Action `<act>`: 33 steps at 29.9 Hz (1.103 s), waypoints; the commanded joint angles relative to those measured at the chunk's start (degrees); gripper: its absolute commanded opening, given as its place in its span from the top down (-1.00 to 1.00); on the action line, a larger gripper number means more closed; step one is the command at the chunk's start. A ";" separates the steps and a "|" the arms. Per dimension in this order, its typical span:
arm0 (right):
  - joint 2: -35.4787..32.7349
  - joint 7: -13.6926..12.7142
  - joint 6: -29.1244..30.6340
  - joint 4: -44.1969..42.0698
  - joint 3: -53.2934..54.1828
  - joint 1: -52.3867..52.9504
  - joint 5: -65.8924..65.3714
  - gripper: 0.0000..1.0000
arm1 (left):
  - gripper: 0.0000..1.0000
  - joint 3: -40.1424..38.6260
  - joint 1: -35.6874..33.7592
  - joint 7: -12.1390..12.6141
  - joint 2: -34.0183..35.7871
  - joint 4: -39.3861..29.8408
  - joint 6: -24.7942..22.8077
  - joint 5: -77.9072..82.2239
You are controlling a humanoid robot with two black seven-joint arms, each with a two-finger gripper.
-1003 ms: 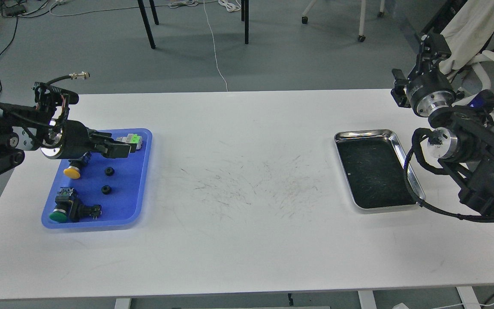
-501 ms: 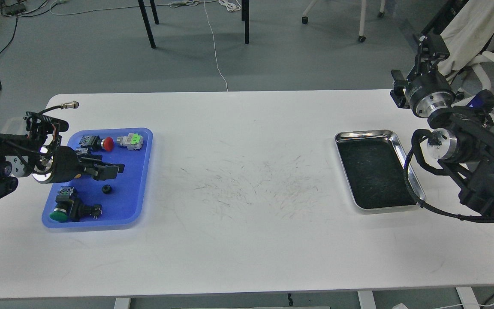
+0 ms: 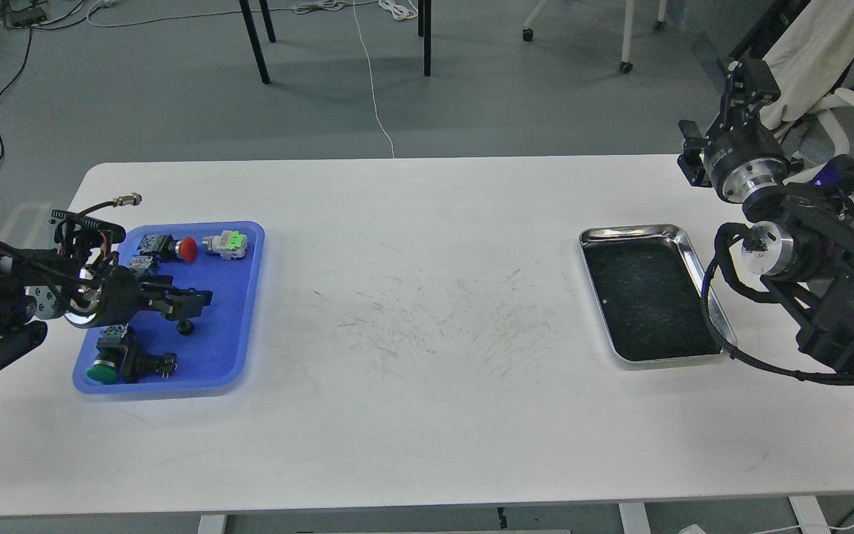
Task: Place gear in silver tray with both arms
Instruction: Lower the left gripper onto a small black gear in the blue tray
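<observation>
My left claw (image 3: pixel 188 302) hung spread above a small black gear (image 3: pixel 185 326) in the blue tray (image 3: pixel 245 297) of push-buttons; the silver tray (image 3: pixel 694 259) lay bare; my right claw (image 3: pixel 749 74) hung high, open and empty.

Left gripper (image 3: pixel 193 300) dropped lower and drew back toward the near-left over the blue tray (image 3: pixel 245 297), uncovering the red pushbutton (image 3: pixel 187 249); fingertips ended just above one small black gear (image 3: pixel 184 326).

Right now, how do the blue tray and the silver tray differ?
The blue tray is matte plastic and holds several parts, with the left gripper over it; the silver tray is shiny steel with a dark scratched floor and holds nothing. Blue sits at the table's left, silver at its right. Both are rounded rectangles.
</observation>
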 commanded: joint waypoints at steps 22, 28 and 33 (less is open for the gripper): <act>-0.11 0.00 0.00 0.00 -0.02 -0.47 -0.08 -0.98 | -0.20 -0.03 1.32 0.01 -2.62 2.82 1.14 0.09; -0.11 0.00 0.09 -0.09 -0.02 -0.73 -0.17 -0.98 | -0.08 -0.12 1.50 0.01 -2.97 2.38 2.11 0.09; -0.11 0.08 0.09 -0.09 -0.02 -0.82 -0.17 -0.98 | 0.17 0.06 1.67 0.01 -2.97 2.38 2.19 0.27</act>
